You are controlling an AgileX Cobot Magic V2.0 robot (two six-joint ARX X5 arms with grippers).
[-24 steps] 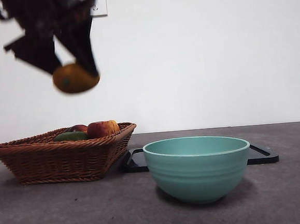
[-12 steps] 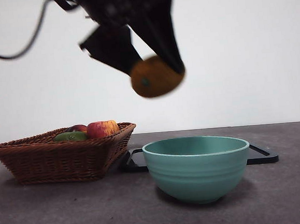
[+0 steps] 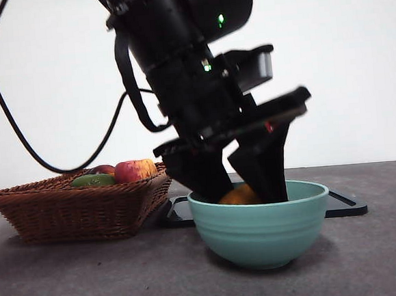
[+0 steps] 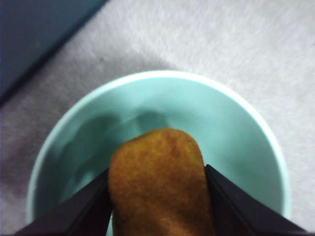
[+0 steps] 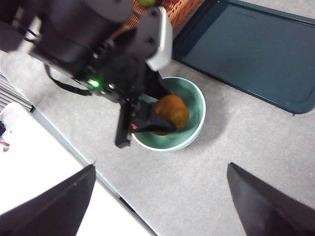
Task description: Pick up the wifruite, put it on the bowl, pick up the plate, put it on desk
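We are at the placing step of the first half of the task: the left gripper (image 3: pixel 241 189) has its two black jaws clamped on the wifruite (image 4: pixel 160 182) and reaches down into the bowl (image 3: pixel 261 231). In the front view the fruit shows as an orange patch just inside the bowl's rim, between the jaws; in the left wrist view it hangs over the bowl's pale inside. Whether it touches the bowl's floor we cannot tell, since the fruit itself hides the spot beneath it.

The right gripper (image 5: pixel 157 196) waits high off to the side of the bowl, its jaws spread wide and holding nothing, looking down on the other arm.

Behind the bowl lies the black tray (image 3: pixel 344 203), and beside the bowl stands the wicker basket (image 3: pixel 79 209) with an apple (image 3: pixel 135 170) and a green fruit (image 3: pixel 92 179) in it.

We judge that the next move calls for the jaws to part so the fruit settles inside the bowl, then a straight lift clear of the rim without knocking it. After that comes the plate, to be set on the desk (image 3: pixel 92 280)
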